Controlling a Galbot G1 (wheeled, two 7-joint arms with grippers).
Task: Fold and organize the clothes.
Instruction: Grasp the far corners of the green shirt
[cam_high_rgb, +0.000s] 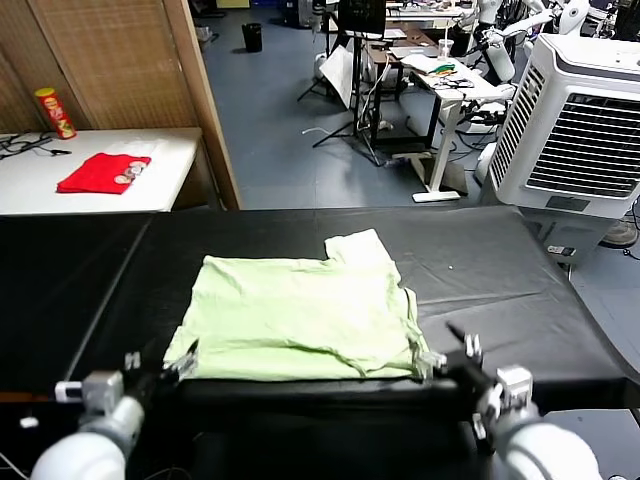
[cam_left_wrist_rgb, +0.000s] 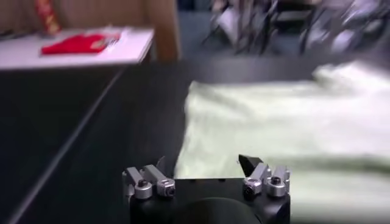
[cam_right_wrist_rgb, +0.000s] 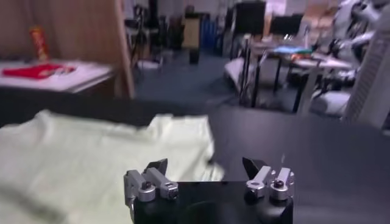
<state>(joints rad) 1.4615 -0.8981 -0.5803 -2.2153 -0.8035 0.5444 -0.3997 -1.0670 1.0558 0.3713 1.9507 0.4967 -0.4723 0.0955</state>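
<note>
The clothes are one pale green shirt (cam_high_rgb: 300, 315) lying folded and mostly flat on the black table (cam_high_rgb: 480, 270), with a sleeve sticking out at the far side. My left gripper (cam_high_rgb: 185, 358) hovers at the shirt's near left corner, open, with nothing between its fingers. In the left wrist view the left gripper (cam_left_wrist_rgb: 204, 163) stands just short of the shirt (cam_left_wrist_rgb: 286, 122) edge. At the near right corner my right gripper (cam_high_rgb: 430, 358) is open and empty too. The right wrist view shows the right gripper (cam_right_wrist_rgb: 205, 164) by the shirt (cam_right_wrist_rgb: 91, 152) hem.
A white side table (cam_high_rgb: 170, 150) at the back left carries a small red cloth (cam_high_rgb: 100, 172) and a red can (cam_high_rgb: 55, 112). A large white air cooler (cam_high_rgb: 580, 120) stands at the right, beyond the black table's end. Desks and stands fill the background.
</note>
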